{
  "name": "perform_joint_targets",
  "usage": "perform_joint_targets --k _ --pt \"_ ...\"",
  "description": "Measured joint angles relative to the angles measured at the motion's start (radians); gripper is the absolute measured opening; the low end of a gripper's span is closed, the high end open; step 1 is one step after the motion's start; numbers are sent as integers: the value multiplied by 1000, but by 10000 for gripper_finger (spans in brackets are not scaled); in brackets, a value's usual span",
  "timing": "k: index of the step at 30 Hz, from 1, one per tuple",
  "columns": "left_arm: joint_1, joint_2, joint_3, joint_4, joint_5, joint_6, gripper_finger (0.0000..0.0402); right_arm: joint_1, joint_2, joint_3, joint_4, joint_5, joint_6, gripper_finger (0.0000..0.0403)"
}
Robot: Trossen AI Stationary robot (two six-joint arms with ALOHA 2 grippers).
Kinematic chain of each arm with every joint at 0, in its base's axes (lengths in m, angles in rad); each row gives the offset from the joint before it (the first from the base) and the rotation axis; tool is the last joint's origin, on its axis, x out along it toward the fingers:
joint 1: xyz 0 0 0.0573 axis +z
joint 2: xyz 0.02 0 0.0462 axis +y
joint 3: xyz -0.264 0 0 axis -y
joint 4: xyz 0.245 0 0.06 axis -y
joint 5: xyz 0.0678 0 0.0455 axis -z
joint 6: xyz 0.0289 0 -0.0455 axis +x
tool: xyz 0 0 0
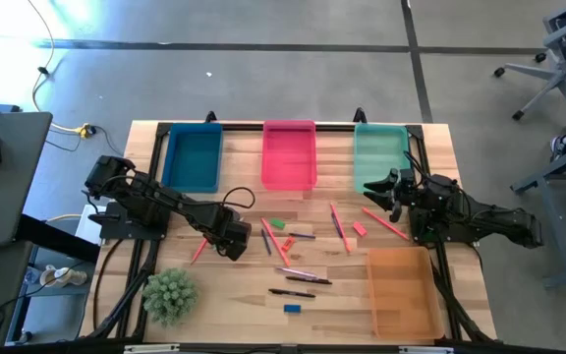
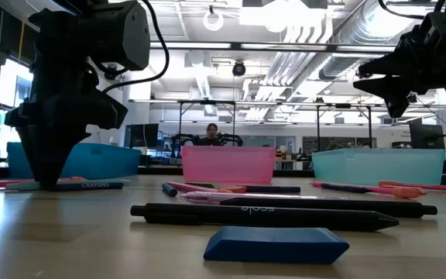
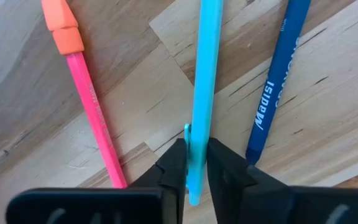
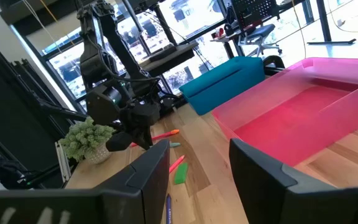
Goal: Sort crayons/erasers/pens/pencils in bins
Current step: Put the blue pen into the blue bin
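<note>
My left gripper (image 1: 232,246) (image 3: 196,152) points down at the table's left middle, shut on a light blue stick (image 3: 204,74). This stick lies between a pink pencil with an orange end (image 3: 89,93) and a dark blue crayon (image 3: 275,87). Other sticks, black pens (image 1: 293,292) (image 2: 262,215) and green (image 1: 278,224), pink (image 1: 359,229) and blue (image 2: 276,245) erasers lie scattered mid-table. The dark blue (image 1: 193,160), pink (image 1: 289,154) and teal (image 1: 379,157) bins stand along the far edge, the orange bin (image 1: 402,292) at the near right. My right gripper (image 1: 386,192) (image 4: 197,168) hovers open by the teal bin. My left gripper pinches the light blue stick near one end (image 3: 194,134) between its two fingers (image 3: 169,174). The fingers come from above, pointing down, and lie across the stick. The stick seems to lie flat on the wooden table top, level.
A small green plant (image 1: 170,295) stands at the near left, close to my left arm. A black frame rail (image 1: 263,126) runs behind the bins. Bare wood shows between the plant and the scattered sticks.
</note>
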Motion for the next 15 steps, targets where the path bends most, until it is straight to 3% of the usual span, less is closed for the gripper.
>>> perform_joint_targets --k 9,15 --pt "0 -35 -6 15 2 0 36 0 0 0 0 0 0 160" --pt "13 -143 -6 14 -3 -1 36 0 0 0 0 0 0 160"
